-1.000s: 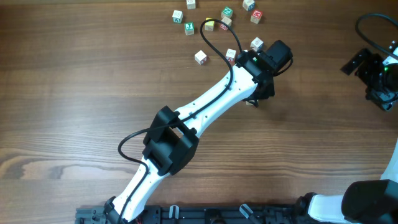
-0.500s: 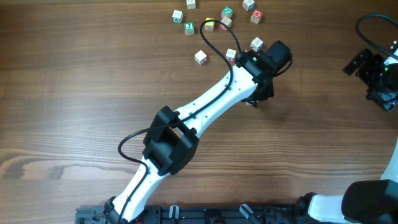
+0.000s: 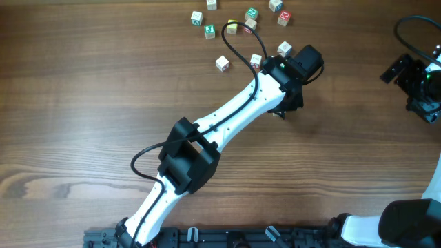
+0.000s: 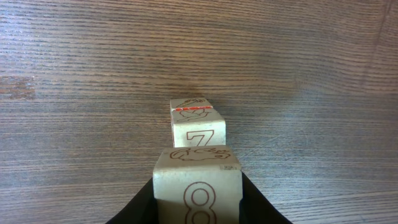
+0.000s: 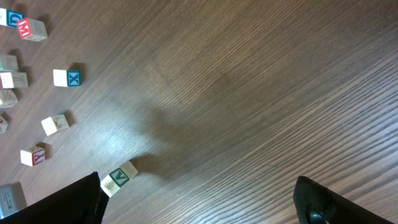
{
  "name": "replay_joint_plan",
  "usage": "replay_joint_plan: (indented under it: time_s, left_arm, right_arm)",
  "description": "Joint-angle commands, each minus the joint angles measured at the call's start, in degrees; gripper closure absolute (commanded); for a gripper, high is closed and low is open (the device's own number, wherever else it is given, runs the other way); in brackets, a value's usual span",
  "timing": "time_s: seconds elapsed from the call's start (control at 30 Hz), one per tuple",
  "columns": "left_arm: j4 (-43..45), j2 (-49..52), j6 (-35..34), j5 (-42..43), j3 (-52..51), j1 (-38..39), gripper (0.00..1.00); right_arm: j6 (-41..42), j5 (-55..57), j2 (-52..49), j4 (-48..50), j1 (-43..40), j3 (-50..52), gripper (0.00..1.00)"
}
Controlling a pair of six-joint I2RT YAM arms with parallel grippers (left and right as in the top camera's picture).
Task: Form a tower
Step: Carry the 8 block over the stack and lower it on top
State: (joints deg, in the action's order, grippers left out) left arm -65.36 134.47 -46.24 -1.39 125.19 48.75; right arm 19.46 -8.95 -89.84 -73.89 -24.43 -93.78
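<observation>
The left jaws are clamping a pale cube (image 4: 198, 186) numbered 8 above the wooden surface (image 4: 74, 74), while the tower (image 4: 198, 129), showing only a red-marked top and a face numbered 7, is standing just behind it and the right jaws are gaping wide, well apart from the loose cubes (image 3: 238, 24).

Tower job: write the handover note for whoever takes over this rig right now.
Left gripper: jaws shut on the 8 cube, close to the 7 cube on top of another cube; contact between them unclear.
Right gripper: open, empty, off to the right side.
Done: one cube gripped; stack of two cubes visible.
Left: set the 8 cube on the 7 cube, then add loose cubes from the far edge.
</observation>
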Motion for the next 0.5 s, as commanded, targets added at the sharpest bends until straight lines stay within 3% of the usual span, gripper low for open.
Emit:
replay_joint_plan:
  time_s: [0.0, 0.47]
  left_arm:
    - [0.0, 0.7, -0.5, 0.5, -0.3, 0.0, 0.72]
    - [1.3, 0.7, 4.0, -2.8, -0.3, 0.8, 0.72]
  right_arm:
    - [0.0, 0.6, -0.2, 0.3, 0.1, 0.3, 0.00]
    - [0.1, 0.5, -0.2, 1.1, 0.1, 0.3, 0.00]
